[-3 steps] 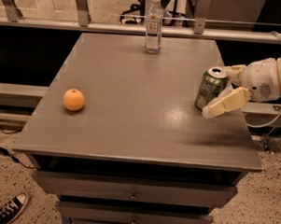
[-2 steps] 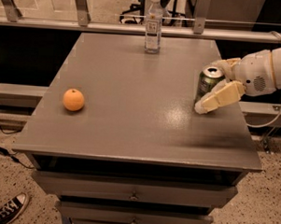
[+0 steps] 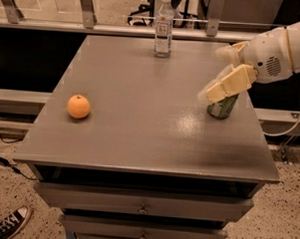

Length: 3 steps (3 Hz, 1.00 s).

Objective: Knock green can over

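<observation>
In the camera view, the gripper (image 3: 212,74) is seen over the right side of the grey table (image 3: 139,141) with its two cream fingers (image 3: 231,82) spread apart. The green can (image 3: 223,107) is found upright just beneath the nearer finger, its top hidden by that finger, so contact cannot be judged. A clear bottle (image 3: 164,30) is placed to the gripper's left and farther back, by the table's far edge and a metal railing (image 3: 119,29), while an orange (image 3: 78,106) is set well to its left. Drawers (image 3: 143,208), a speckled floor (image 3: 7,195) and a sneaker (image 3: 5,225) are shown below.
</observation>
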Tool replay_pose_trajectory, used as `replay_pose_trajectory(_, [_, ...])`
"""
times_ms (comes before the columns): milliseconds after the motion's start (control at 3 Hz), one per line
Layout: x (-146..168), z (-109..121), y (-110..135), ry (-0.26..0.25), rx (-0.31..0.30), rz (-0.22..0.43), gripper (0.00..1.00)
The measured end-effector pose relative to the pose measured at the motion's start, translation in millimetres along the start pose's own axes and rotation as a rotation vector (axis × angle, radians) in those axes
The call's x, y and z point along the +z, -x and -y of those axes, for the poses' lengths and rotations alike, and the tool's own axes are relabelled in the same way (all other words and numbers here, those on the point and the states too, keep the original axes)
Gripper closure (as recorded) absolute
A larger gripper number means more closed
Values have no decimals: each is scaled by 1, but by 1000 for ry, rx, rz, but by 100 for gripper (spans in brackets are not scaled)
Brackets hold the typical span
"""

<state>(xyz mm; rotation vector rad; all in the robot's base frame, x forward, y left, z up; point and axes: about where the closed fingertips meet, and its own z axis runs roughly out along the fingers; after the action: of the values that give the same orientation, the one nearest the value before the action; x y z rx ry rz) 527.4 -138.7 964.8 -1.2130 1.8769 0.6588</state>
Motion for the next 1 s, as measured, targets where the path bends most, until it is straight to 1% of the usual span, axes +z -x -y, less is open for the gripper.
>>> replay_pose_trajectory(333, [0, -4, 4, 4, 8, -9, 0])
replay_pose_trajectory(667, [-9, 13, -13, -58, 13, -20, 0])
replay_pose_trajectory(1000, [-29, 49, -40, -157, 26, 22, 0])
